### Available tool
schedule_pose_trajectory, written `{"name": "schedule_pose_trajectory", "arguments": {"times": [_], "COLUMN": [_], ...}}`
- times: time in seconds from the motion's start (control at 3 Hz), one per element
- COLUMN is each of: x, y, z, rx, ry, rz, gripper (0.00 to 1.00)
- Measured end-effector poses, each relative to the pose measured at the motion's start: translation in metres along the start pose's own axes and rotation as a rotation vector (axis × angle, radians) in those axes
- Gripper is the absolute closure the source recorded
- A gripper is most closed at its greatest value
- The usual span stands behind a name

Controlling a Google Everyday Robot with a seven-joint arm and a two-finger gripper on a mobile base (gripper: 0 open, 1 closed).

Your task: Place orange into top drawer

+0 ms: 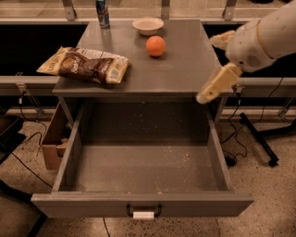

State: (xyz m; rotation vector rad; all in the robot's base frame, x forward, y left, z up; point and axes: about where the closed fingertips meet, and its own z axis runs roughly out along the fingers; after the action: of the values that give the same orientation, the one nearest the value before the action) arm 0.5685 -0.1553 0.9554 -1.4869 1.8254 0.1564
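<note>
The orange (156, 46) sits on the grey cabinet top (185, 69), right of centre toward the back, just in front of the beige bowl (148, 25). The top drawer (143, 203) is pulled fully out, with a speckled floor, nothing in it, and a black handle and white label on its front. My gripper (206, 70) hangs over the right edge of the cabinet top, to the right of and nearer than the orange. Its beige fingers (216, 84) are spread apart and hold nothing.
A brown snack bag (85, 65) lies on the left of the cabinet top. A blue can (102, 7) stands at the back left. A cardboard box (54, 141) sits on the floor left of the drawer. Cables and a black stand foot (259, 139) are on the right.
</note>
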Motion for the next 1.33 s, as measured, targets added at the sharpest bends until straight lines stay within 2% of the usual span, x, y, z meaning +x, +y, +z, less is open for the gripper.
{"name": "schedule_pose_trajectory", "arguments": {"times": [0.33,0.67,1.0,1.33], "x": [-0.04,-0.058,-0.058,-0.057], "y": [-0.07,-0.103,-0.103,-0.121], "z": [0.034,0.053,0.053,0.077], "rx": [0.155,0.23,0.23,0.245], "ry": [-0.219,-0.261,-0.261,-0.307], "rz": [0.0,0.042,0.042,0.08], "gripper": [0.0,0.0,0.0,0.0]}}
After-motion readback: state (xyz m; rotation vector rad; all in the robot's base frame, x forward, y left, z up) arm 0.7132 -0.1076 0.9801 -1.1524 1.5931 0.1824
